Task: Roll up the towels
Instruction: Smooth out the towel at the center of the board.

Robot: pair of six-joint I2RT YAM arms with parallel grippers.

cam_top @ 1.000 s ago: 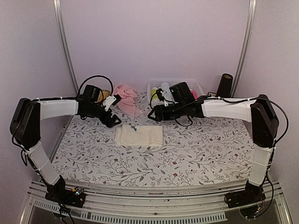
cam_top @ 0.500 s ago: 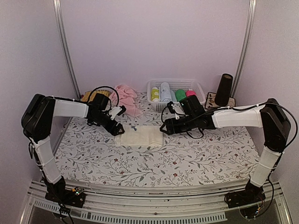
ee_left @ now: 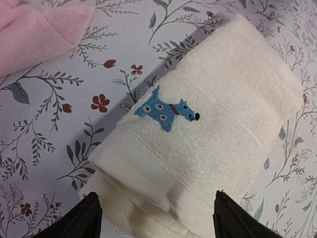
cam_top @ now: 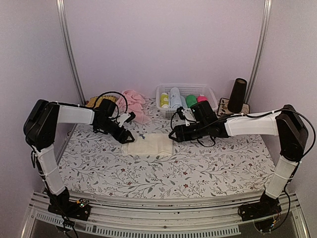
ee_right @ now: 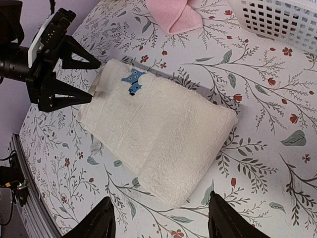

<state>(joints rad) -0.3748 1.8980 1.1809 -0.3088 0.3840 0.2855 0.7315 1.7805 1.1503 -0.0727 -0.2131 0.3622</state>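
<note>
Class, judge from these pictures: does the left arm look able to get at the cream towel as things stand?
Probably yes. The left end effector stands open right at one end of the cream towel, with nothing lying between them; the pink towel sits apart, farther back.
</note>
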